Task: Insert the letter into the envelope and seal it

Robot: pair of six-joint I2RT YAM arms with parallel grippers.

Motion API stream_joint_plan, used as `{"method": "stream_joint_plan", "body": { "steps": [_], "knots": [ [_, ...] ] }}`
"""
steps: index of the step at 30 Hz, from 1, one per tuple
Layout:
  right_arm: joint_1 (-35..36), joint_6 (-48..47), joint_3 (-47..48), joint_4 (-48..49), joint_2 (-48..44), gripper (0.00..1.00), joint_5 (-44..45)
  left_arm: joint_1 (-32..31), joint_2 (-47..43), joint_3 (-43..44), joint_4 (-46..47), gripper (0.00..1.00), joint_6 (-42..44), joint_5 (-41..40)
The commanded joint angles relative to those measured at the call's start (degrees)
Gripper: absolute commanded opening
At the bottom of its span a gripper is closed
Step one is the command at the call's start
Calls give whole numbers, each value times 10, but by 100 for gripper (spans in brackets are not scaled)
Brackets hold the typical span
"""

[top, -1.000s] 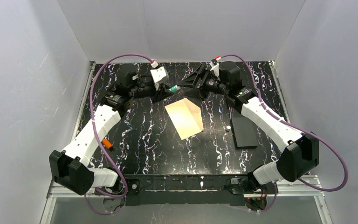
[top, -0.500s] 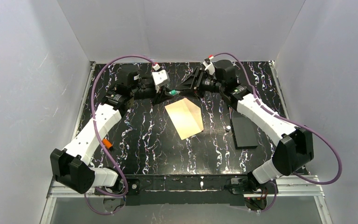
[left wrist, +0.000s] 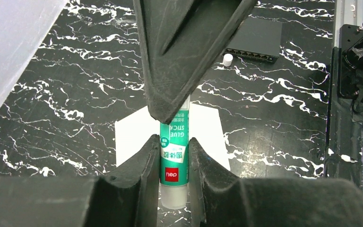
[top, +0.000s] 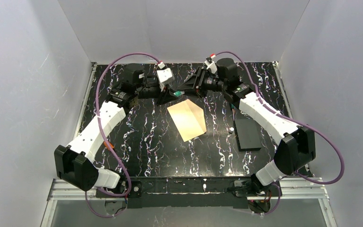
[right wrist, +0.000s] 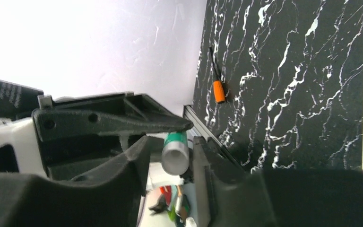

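**Right gripper closed in on the glue stick**

Since a second ago, the right gripper (right wrist: 171, 143) had slid left to meet its partner at the upper middle of the overhead frame, and its jaws had drawn in from wide to narrow. They sat on either side of the grey end of the glue stick (left wrist: 173, 172), with only slivers of gap showing in the right wrist view. Whether they were truly pinching it, I couldn't tell.

The left gripper (left wrist: 174, 145) was clamped firmly on the green-labelled body of the stick, fingers pressed to both sides. In its own view, one dark finger of the right gripper came down over the stick from above.

The envelope (top: 183, 122) lay flat on the black marbled surface (top: 142, 137), at the centre of the overhead frame, just below the two grippers and touched by neither. A darker tan panel ran along its right side.

To the right sat a black box (top: 247, 134) with a small white cap (top: 229, 129) beside it. An orange-handled screwdriver (right wrist: 218, 90) lay by the left arm.
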Motion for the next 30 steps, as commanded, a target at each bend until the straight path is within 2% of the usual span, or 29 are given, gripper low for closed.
{"method": "stream_joint_plan", "body": {
  "steps": [1, 3, 5, 11, 12, 14, 16, 17, 19, 21, 26, 30],
  "knots": [
    [3, 9, 14, 16, -10, 55, -34, 1, 8, 20, -13, 0, -3, -3],
    [3, 5, 15, 18, -9, 59, -41, 1, 10, 23, -18, 0, 1, -4],
    [3, 4, 15, 21, -7, 57, -47, 1, 14, 27, -23, 0, 5, -5],
    [3, 2, 15, 21, -4, 20, -43, 1, 18, 34, -15, 1, -8, 0],
    [3, -2, 16, 18, -4, 15, -36, 1, 17, 33, -10, 4, -14, 1],
    [3, -11, 16, 12, -7, 10, -22, 3, 17, 31, -7, 19, -34, -17],
    [-2, -16, 16, 2, -12, 8, -14, 13, 17, 29, -5, 42, -68, -33],
    [-6, -17, 14, 0, -15, 8, -12, 22, 17, 26, -5, 50, -84, -27],
    [-13, -14, 9, 4, -22, 8, -14, 39, 16, 20, -5, 57, -101, 9],
    [-16, -8, 4, 10, -23, 8, -19, 48, 17, 14, -2, 59, -111, 40],
    [-16, 11, -3, 28, -17, 8, -34, 55, 34, 20, -16, 59, -108, 78],
    [-16, 12, 0, 30, -12, 8, -38, 58, 58, 36, -43, 52, -100, 134]
  ]
}}
